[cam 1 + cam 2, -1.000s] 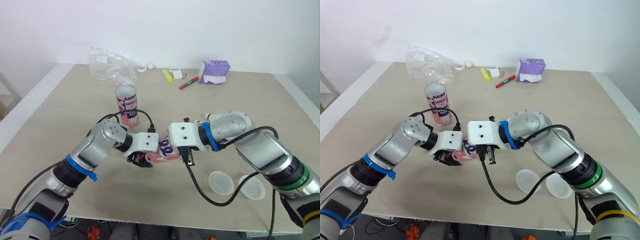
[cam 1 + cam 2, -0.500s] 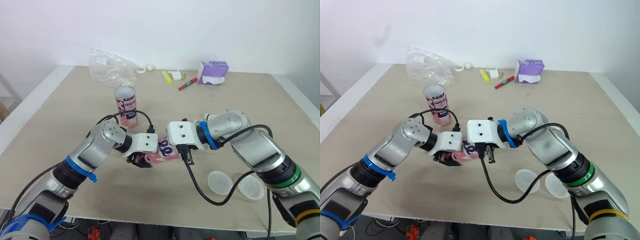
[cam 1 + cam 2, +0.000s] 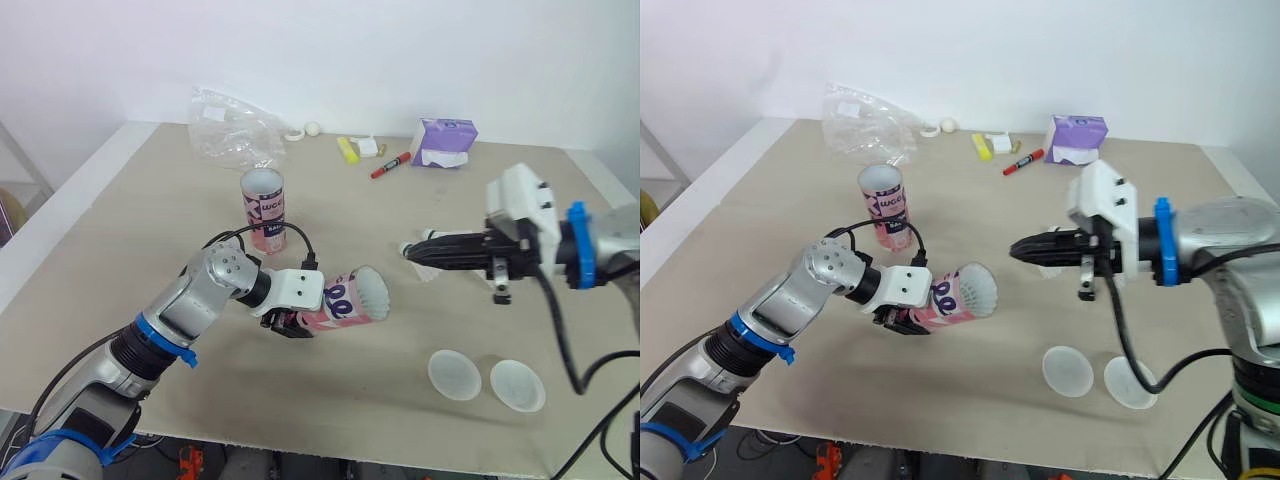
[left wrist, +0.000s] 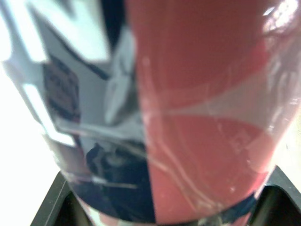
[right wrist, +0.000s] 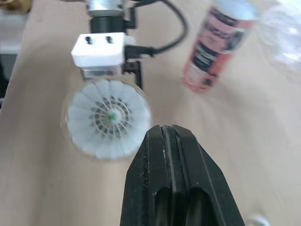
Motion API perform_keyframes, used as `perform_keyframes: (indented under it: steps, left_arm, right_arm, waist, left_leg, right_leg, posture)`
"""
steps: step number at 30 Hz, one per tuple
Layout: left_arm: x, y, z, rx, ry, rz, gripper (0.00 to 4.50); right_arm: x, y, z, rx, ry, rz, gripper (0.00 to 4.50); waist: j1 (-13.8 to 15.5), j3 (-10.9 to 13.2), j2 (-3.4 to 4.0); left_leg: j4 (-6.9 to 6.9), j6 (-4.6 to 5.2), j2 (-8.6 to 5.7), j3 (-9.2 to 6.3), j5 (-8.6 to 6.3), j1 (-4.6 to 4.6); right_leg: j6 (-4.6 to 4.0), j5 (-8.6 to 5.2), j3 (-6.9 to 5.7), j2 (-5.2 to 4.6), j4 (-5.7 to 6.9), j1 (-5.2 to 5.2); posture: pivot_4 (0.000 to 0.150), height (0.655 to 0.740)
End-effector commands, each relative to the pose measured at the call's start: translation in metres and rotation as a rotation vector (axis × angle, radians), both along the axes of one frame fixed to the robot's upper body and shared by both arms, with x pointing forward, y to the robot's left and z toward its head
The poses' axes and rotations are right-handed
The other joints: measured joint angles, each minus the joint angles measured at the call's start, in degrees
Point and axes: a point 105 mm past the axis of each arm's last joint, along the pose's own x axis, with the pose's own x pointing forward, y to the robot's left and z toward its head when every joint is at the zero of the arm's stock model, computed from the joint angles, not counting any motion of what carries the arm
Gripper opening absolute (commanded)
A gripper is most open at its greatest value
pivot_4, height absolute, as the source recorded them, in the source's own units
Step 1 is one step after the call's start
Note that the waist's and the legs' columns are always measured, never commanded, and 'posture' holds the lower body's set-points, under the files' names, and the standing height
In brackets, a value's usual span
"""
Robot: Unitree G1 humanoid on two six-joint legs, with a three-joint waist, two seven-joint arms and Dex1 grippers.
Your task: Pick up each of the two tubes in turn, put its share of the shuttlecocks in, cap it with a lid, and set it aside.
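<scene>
The left gripper (image 3: 290, 322) holds a pink, white-lettered plastic tube (image 3: 340, 300) lying almost level just above the beige wooden tabletop (image 3: 150, 220), its black fingers clamped on the tube's closed end. The tube's open mouth faces the robot's right. Inside that mouth sits a white feathered shuttlecock (image 5: 109, 117), its skirt spread to the rim and its green-dotted centre facing outward in the right wrist view.

The right gripper (image 3: 406, 250) hovers above the tabletop, well apart from the tube and pointing back toward its mouth. Its black fingers are pressed together with nothing between them. A small white item (image 3: 427, 272), partly hidden behind those fingers, lies on the tabletop.

A second pink tube (image 3: 263, 208) stands upright and open-topped farther back, beyond the left arm. Two round translucent lids (image 3: 455, 374) (image 3: 517, 385) lie flat side by side near the front edge, below the right arm.

Along the far edge rest a crumpled clear plastic bag (image 3: 235, 125), a yellow marker (image 3: 347, 150), a red marker (image 3: 390, 165) and a purple tissue pack (image 3: 445, 142).
</scene>
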Motion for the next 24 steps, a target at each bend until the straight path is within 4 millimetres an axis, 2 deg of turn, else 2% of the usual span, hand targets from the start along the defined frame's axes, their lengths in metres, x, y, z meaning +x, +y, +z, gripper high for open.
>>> perform_keyframes:
  steps: [1, 10, 14, 16, 24]
  left_arm:
    - [0.005, 0.005, -0.022, 0.007, 0.028, 0.049, 2.87]
    - [0.006, 0.001, -0.020, 0.001, 0.030, 0.032, 2.87]
    - [0.006, 0.000, -0.016, 0.009, 0.027, 0.024, 2.87]
    - [0.006, -0.002, -0.014, 0.011, 0.026, 0.022, 2.87]
    - [0.003, -0.007, -0.006, 0.023, 0.016, 0.017, 2.87]
  right_arm:
    - [-0.005, -0.015, 0.009, 0.013, -0.031, -0.051, 0.16]
    - [-0.012, 0.032, -0.008, -0.036, -0.035, 0.109, 0.16]
    - [-0.003, 0.059, -0.025, -0.131, -0.062, 0.186, 0.16]
    - [-0.001, 0.066, -0.032, -0.174, -0.063, 0.219, 0.16]
    - [0.019, 0.084, -0.068, -0.379, -0.065, 0.286, 0.16]
  waist:
    - [0.1, 0.0, 0.02]
    - [0.1, 0.0, 0.06]
    - [0.2, 0.0, 0.04]
    - [0.2, 0.1, 0.05]
    - [0.3, 0.1, 0.03]
  left_leg:
    - [0.00, 0.01, 0.02, 0.00, 0.02, 0.01]
    - [0.00, 0.10, 0.04, 0.14, 0.13, -0.01]
    - [0.01, 0.12, 0.03, 0.17, 0.16, -0.04]
    - [0.00, 0.14, 0.02, 0.16, 0.17, -0.13]
    - [0.02, 0.15, -0.06, 0.16, 0.17, -0.54]
  right_leg:
    - [0.03, -0.02, -0.13, -0.10, 0.00, -0.08]
    - [0.13, -0.03, -0.90, -0.78, 0.00, -0.01]
    - [0.17, -0.05, -1.33, -1.08, -0.10, 0.07]
    - [0.18, -0.05, -1.64, -1.34, -0.11, 0.07]
    - [-0.08, 0.10, -1.90, -1.23, -0.15, -0.11]
  posture:
    - [0.150, 0.7400]
    - [0.150, 0.7400]
    - [0.150, 0.7400]
    - [0.150, 0.7400]
    - [0.150, 0.7400]
